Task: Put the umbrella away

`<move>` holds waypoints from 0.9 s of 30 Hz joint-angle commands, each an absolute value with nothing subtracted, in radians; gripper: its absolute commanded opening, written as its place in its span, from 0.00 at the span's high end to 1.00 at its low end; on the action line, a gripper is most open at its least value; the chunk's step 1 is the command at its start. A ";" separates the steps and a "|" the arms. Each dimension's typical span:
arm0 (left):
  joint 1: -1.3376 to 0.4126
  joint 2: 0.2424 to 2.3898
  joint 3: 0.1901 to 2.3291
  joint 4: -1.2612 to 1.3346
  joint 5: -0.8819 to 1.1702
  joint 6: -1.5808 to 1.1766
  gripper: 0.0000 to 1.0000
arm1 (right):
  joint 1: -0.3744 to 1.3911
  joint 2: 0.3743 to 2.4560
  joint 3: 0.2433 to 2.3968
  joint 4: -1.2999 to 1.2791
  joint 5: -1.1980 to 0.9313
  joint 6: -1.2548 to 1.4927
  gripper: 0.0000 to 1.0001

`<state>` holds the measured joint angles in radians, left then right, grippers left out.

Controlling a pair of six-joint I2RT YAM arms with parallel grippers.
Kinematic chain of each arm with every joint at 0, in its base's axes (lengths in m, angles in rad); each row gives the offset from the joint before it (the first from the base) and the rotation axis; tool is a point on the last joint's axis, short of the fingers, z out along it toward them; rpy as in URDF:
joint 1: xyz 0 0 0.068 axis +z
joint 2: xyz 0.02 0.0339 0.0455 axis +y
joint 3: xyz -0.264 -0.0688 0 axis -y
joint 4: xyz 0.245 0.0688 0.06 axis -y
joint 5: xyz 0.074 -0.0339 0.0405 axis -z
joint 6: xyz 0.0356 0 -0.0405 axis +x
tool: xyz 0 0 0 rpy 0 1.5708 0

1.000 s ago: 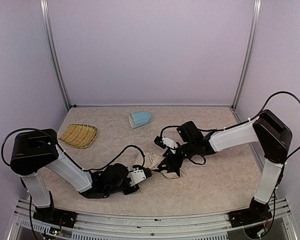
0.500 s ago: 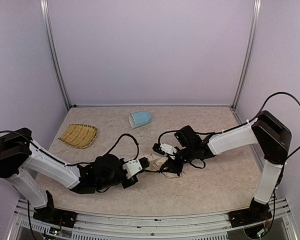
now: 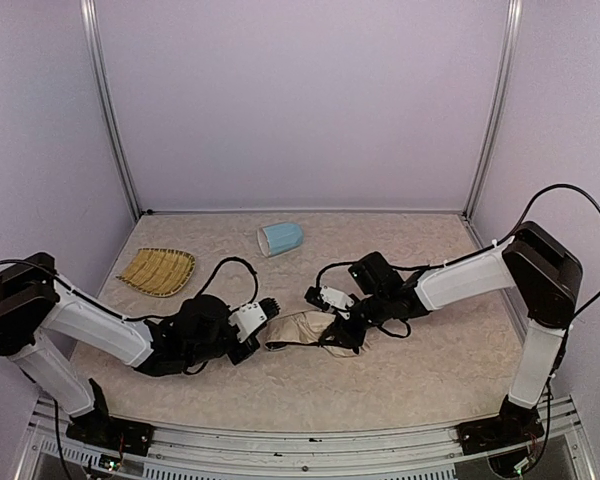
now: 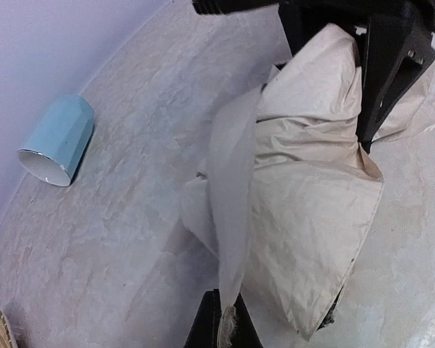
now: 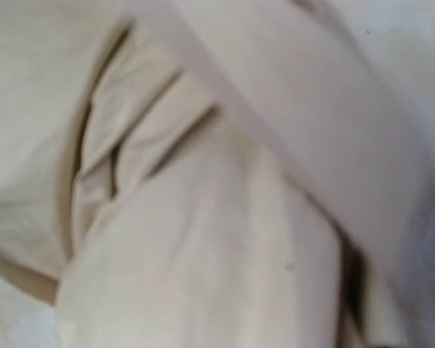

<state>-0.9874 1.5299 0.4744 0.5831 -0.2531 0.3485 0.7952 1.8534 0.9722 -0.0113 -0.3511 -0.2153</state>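
On mottled beige table (image 3: 430, 370), noted compact cream-beige folding umbrella (image 4: 304, 181) collapsed but loosely bunched. Noted left hand (image 4: 221, 333) pinching its beige strap (image 4: 232, 188), right hand (image 3: 340, 328) part open around fabric. Judged midway: wrapping, fastening remaining.

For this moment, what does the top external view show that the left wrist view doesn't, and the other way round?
Only the top external: the left arm and right arm in full, and the whole woven tray; the wrist view catches just a corner of it. Only the left wrist: the beige strap running down into the left gripper, which is shut on its end, plus the fabric's folds up close. Both: the umbrella, the right gripper part open around its bunched fabric, and the blue mug lying on its side.
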 commanded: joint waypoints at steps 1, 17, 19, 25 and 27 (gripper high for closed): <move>-1.036 1.678 0.597 0.479 -0.326 0.341 1.00 | 0.782 1.871 0.946 -0.076 -0.335 -0.195 0.54; -1.087 1.824 0.748 0.596 -0.188 0.359 1.00 | 0.780 1.842 0.942 -0.022 -0.392 -0.139 0.36; -1.075 1.769 0.723 0.605 -0.173 0.334 1.00 | 0.780 1.823 0.940 -0.024 -0.368 -0.140 0.34; -1.004 1.597 0.667 0.534 -0.091 0.231 1.00 | 0.780 1.772 0.976 -0.076 -0.350 -0.162 0.20; -0.991 1.567 0.644 0.528 -0.087 0.213 1.00 | 0.782 1.733 0.983 -0.082 -0.344 -0.159 0.12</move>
<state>-1.0172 1.6299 0.6861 0.5446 -0.1368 0.2840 0.7841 1.8256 0.9565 -0.0364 -0.3645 -0.1558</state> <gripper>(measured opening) 0.015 0.827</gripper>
